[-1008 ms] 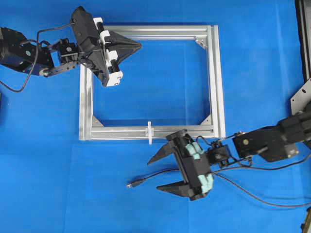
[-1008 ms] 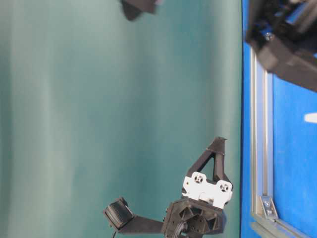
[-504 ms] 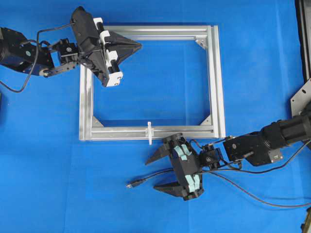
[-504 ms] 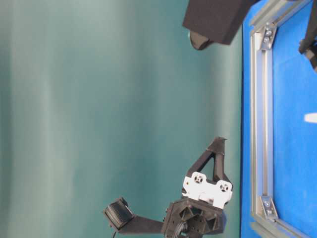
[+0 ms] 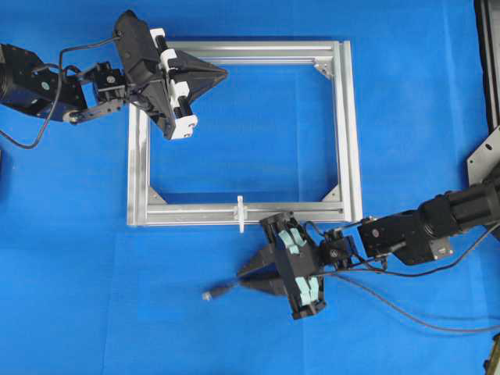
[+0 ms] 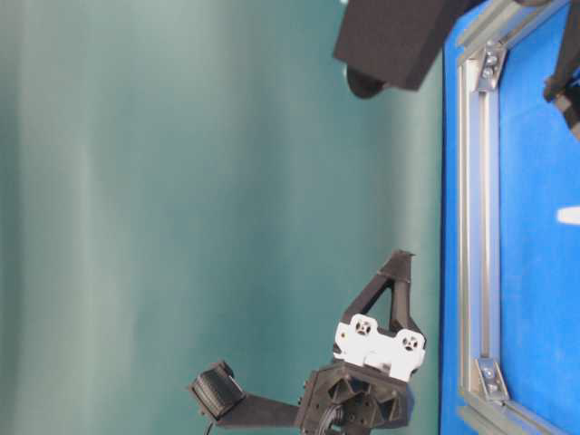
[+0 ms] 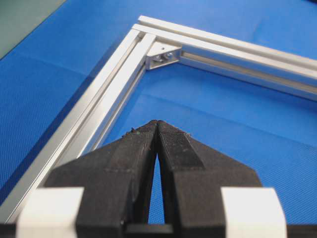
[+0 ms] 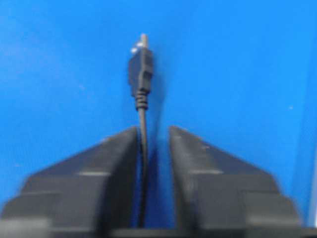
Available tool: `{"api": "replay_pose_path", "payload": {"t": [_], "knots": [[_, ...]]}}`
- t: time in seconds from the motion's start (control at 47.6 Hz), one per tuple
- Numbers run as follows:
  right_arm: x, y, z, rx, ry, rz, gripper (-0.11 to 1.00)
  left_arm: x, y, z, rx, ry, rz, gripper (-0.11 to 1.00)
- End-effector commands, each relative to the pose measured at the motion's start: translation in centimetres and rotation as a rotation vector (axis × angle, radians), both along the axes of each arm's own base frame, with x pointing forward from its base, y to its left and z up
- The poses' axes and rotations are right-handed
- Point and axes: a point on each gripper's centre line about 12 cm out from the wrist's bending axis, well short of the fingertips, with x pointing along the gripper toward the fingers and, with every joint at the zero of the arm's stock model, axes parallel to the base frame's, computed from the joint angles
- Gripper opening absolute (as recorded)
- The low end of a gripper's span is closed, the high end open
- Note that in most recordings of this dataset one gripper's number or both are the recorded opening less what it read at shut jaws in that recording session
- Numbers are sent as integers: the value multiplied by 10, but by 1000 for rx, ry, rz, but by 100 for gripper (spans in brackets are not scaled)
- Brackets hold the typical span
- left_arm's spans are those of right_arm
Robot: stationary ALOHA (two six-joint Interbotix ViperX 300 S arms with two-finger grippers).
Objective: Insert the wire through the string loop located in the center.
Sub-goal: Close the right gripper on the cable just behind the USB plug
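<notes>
The wire (image 5: pixel 226 289) is a thin black cable on the blue mat below the frame, and its plug (image 5: pixel 209 295) points left. My right gripper (image 5: pixel 244 278) has its fingers drawn in around the wire just behind the plug. In the right wrist view the plug (image 8: pixel 140 69) juts ahead of the right gripper (image 8: pixel 152 130). The cable there lies against the left finger, with a slim strip of blue beside it. The white string loop (image 5: pixel 241 214) stands on the frame's near bar. My left gripper (image 5: pixel 225 74) hovers shut and empty over the frame's far left corner.
The square aluminium frame (image 5: pixel 348 125) lies flat on the mat, and its corner bracket (image 7: pixel 163 55) shows ahead of the left gripper (image 7: pixel 157 122). The right arm's own cables (image 5: pixel 406 312) trail to the right. A metal plate (image 5: pixel 484 156) sits at the right edge.
My right gripper moved left and its wide-open fingers came together around the wire behind the plug. The plug shifted slightly. The left arm has not moved.
</notes>
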Motion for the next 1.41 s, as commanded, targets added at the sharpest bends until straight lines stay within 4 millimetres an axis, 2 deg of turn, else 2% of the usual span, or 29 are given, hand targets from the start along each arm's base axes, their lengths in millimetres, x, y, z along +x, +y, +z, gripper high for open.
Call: {"api": "replay_pose_path", "payload": {"t": [0.0,0.084,0.504,0.672,0.924,1.008,1.261,1.387], "knots": [[3,-1,10,9,-28,-7,4,1,1,15,15,-47,1,0],[3,-1,11,10,-29,-8,-2,1,1,15,15,-47,1,0],[4,-1,13,3,-12,-4,-2,1,1,15,15,-47,0,0],[2,0,32,2,1,0,-2,1,1,15,15,-48,1,0],[-4,1,79,2,9,9,-2,1,1,15,15,-47,0,0],[-7,1,89,0,6,13,-2,1,1,15,16,-46,1,0],[-9,1,108,8,-15,14,-2,1,1,16,17,-48,1,0],[-9,1,106,6,-11,14,-2,1,1,15,16,-46,1,0]]}}
